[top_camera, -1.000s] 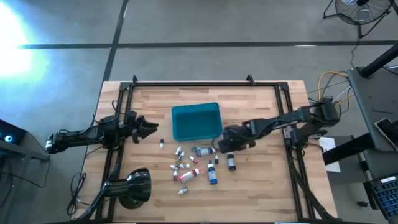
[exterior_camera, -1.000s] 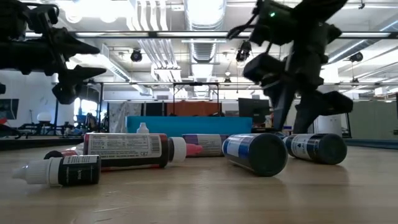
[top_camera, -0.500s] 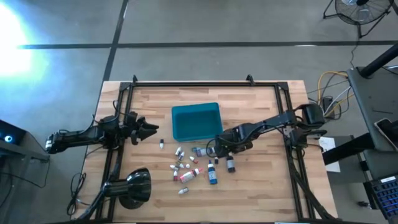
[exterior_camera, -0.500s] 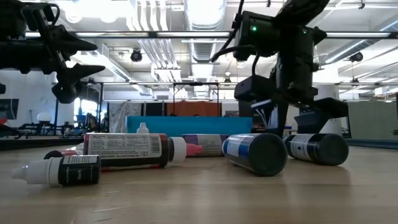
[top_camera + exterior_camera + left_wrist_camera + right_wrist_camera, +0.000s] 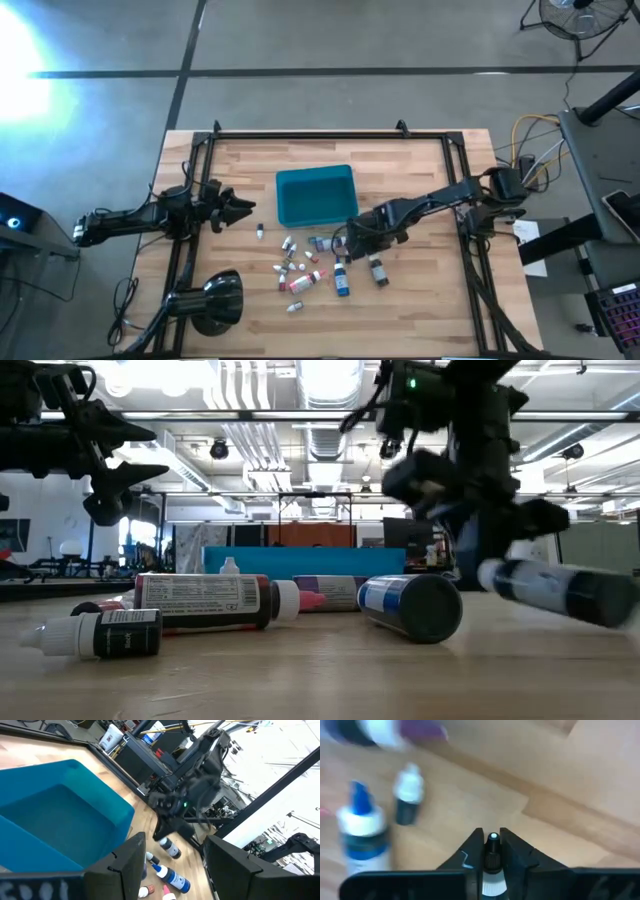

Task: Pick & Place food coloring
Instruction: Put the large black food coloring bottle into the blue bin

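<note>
From the high view I see my right gripper (image 5: 352, 238) low over the wooden table (image 5: 420, 300), at the right edge of the scattered food coloring bottles (image 5: 305, 268), just below the lower right corner of the teal bin (image 5: 315, 195). A dark bottle (image 5: 378, 268) lies just beside that gripper, toward the table's front. A blue bottle (image 5: 343, 281) lies at the cluster's right edge. My left gripper (image 5: 238, 209) waits left of the bin, off the bottles, fingers spread. A lone small vial (image 5: 260, 231) lies below it, and a black lamp head (image 5: 215, 300) sits at the front left.

In the low view the right gripper (image 5: 470, 500) hangs over the bottles with a pale-capped bottle (image 5: 555, 588) tilted beside it; I cannot tell from here whether it is clear of the table. A red bottle with a printed label (image 5: 205, 604) and a blue-capped bottle (image 5: 412, 607) lie on their sides in front, and the teal bin (image 5: 300, 560) stands behind.

My left wrist view shows the bin (image 5: 55, 825), several bottles on the wood beyond it (image 5: 170, 877), and the right arm (image 5: 192, 785) above them.

In the right wrist view the fingers (image 5: 517, 857) are narrow, clamped on a small bottle with a pale nozzle tip (image 5: 492, 851). On the wood beyond lie a blue dropper bottle (image 5: 362, 832) and a dark vial with a white cap (image 5: 408, 800).
</note>
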